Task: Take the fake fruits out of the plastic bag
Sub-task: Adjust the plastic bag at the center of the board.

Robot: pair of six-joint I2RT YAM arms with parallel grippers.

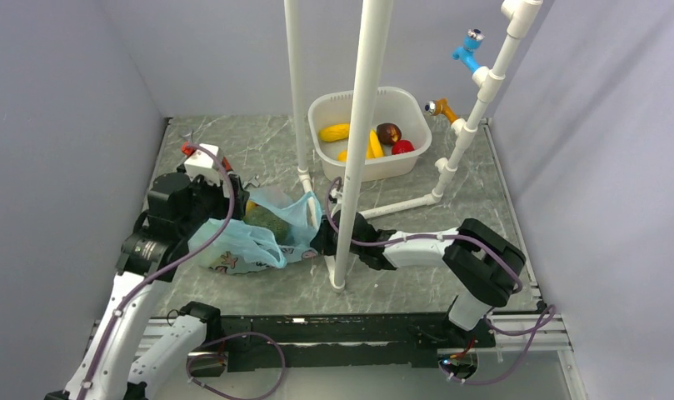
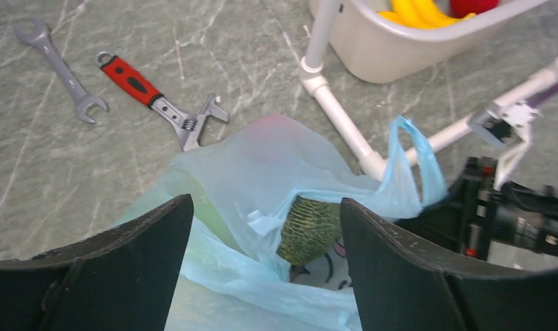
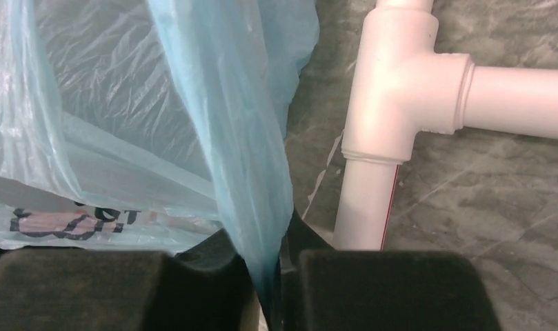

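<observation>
my right tool [image 3: 272, 279] is pinched tight on a loop handle [image 3: 243, 145] of the plastic bag [image 1: 248, 246]. the bag lies crumpled on the desk [image 1: 258, 150], left of centre, between the two arms. my left tool [image 2: 265, 207] hangs over the bag's mouth with its jaws wide and nothing in them. a dark green fruit [image 2: 309, 229] shows in the opening, half wrapped in film. i judge the bag to be feather-light, limp and slithery. it will follow whatever pulls it, so the handle grip has to anchor it. the fruit looks hard, rough-skinned and light, likely to squirt out of a shallow pinch. i'd take it across its widest part, clear of the film.
</observation>
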